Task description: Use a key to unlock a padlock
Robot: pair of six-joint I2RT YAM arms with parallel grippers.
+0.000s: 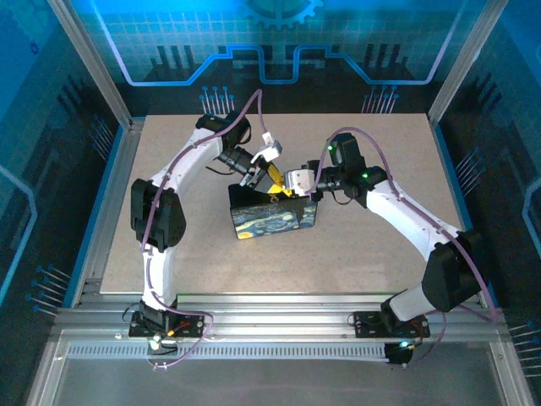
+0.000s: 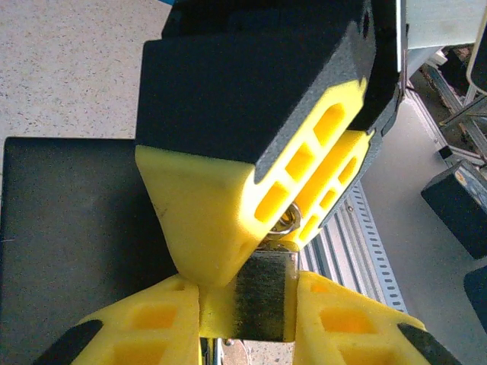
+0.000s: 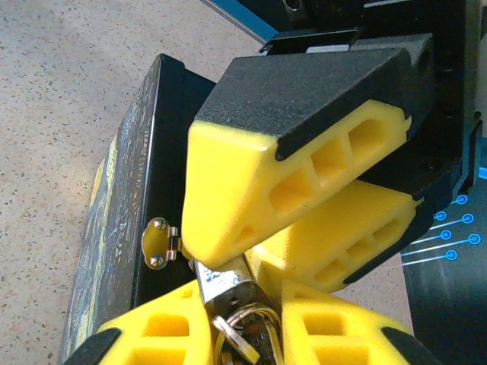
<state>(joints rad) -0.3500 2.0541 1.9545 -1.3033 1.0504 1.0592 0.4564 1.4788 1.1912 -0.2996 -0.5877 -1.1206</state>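
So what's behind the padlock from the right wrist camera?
The dark box, with a small metal clasp on its edge. The left tool covers the top of the padlock, so whether it hooks through that clasp cannot be seen.

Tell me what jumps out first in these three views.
Over the middle of the table, the left gripper and right gripper meet tip to tip at the near edge of a dark tin box with a starry-night print. Close up, chunky yellow fingers crowd the wrist views. The left gripper pinches a small silvery padlock, with a key ring right beside it between the right gripper's fingers.
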